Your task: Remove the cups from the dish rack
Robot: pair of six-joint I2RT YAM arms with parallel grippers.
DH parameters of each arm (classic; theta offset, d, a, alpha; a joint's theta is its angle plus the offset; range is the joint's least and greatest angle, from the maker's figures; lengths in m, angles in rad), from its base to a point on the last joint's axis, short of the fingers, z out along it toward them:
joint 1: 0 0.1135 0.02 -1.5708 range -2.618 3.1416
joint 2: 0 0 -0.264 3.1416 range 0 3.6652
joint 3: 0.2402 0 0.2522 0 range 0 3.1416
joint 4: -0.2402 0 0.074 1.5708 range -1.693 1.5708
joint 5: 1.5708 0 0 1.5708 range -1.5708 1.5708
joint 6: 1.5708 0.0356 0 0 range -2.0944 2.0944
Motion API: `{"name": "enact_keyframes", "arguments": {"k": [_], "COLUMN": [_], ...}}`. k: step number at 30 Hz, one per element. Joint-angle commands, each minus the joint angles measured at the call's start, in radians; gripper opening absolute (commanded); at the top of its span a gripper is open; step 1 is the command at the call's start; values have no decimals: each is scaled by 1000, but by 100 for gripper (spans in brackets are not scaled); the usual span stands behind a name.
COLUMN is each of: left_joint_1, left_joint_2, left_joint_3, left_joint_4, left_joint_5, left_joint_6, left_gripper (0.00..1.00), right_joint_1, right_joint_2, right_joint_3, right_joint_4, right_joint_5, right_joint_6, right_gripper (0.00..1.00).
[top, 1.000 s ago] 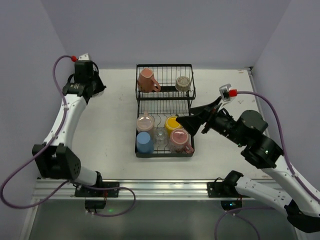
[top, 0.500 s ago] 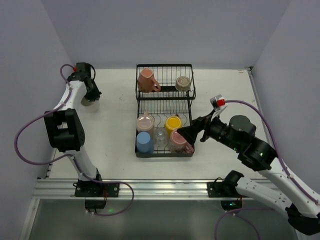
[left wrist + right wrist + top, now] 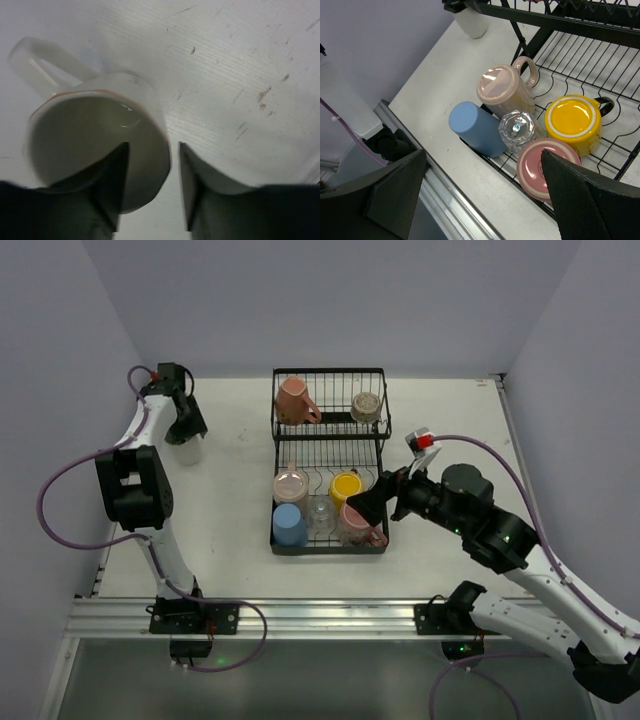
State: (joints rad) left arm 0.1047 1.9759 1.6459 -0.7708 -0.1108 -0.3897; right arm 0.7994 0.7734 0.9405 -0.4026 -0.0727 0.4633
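Observation:
The black wire dish rack point(image 3: 380, 430) stands mid-table. Its upper shelf holds a salmon-pink cup point(image 3: 293, 400) and a small grey-beige cup point(image 3: 366, 405). The lower tier holds a pink patterned cup point(image 3: 504, 92), a blue cup point(image 3: 474, 127), a clear glass point(image 3: 517, 130), a yellow cup point(image 3: 572, 120) and a pink-red cup point(image 3: 545, 167). My right gripper point(image 3: 368, 505) hovers wide open over the rack's near right corner, empty. At the far left a white cup point(image 3: 95, 145) stands on the table. My left gripper point(image 3: 153, 146) is open astride its rim, one finger inside and one outside, with a gap showing.
The white table point(image 3: 230, 510) runs to a metal rail point(image 3: 320, 615) at the near edge. Purple walls close in on the left, back and right. The left arm's base and cable point(image 3: 130, 490) stand near the left wall.
The left arm has brought the white cup down to the table at the far left and its jaws have opened. The right gripper has moved lower toward the rack's lower tier.

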Motion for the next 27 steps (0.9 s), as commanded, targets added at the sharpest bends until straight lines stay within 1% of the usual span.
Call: {"name": "enact_keyframes", "arguments": {"k": [1, 3, 4, 7, 11, 13, 14, 15, 16, 17, 18, 19, 20, 21, 22, 23, 24, 25, 26, 27], "left_joint_1": [9, 9, 9, 9, 9, 9, 9, 6, 4, -2, -17, -28, -42, -69, -82, -91, -94, -94, -94, -94], "left_joint_2": [-29, -48, -67, -104, -166, -241, -276, -357, -402, -451, -553, -602, -652, -745, -788, -831, -914, -952, -994, -1070], "left_joint_3": [54, 57, 57, 57, 48, 8, -14, -46, -128, -174, -231, -338, -384, -435, -528, -573, -656, -694, -733, -771], "left_joint_4": [-21, -6, -1, 16, 50, 88, 140, 181, 226, 317, 370, 417, 497, 528, 556, 608, 626, 637, 671, 686], "left_joint_5": [2, 8, 13, 40, 77, 105, 156, 186, 224, 279, 305, 333, 373, 391, 419, 469, 491, 516, 570, 601], "left_joint_6": [34, 31, 31, 18, -4, -33, -49, -64, -98, -118, -133, -158, -164, -169, -178, -181, -184, -187, -187, -187], "left_gripper": [58, 74, 83, 90, 91, 91, 91, 91, 92, 93, 93, 93, 93, 94, 94, 94, 95, 95, 95, 95], "right_joint_1": [0, 0, 0, 1, 0, -2, 0, 0, 1, 0, 0, 0, 0, 0, 1, 0, 0, 0, 0, -2], "right_joint_2": [24, 46, 70, 101, 148, 176, 213, 231, 250, 288, 305, 323, 345, 390, 420, 449, 513, 545, 578, 605], "right_joint_3": [41, 69, 76, 110, 147, 171, 207, 225, 244, 286, 308, 326, 371, 397, 424, 484, 519, 553, 611, 638], "right_joint_4": [42, 47, 47, 48, 68, 65, 58, 56, 54, 50, 51, 56, 56, 50, 42, 22, 7, -10, -30, -34], "right_joint_5": [-10, -12, -12, -24, -4, 14, 16, 16, 16, 17, 22, 34, 37, 39, 42, 53, 60, 71, 100, 109], "right_joint_6": [-11, -11, -12, -11, -28, -66, -83, -115, -132, -147, -175, -187, -202, -236, -254, -296, -317, -340, -395, -429], "right_gripper": [99, 99, 99, 99, 99, 99, 99, 99, 99, 99, 99, 99, 99, 99, 99, 99, 99, 99, 99, 99]}}
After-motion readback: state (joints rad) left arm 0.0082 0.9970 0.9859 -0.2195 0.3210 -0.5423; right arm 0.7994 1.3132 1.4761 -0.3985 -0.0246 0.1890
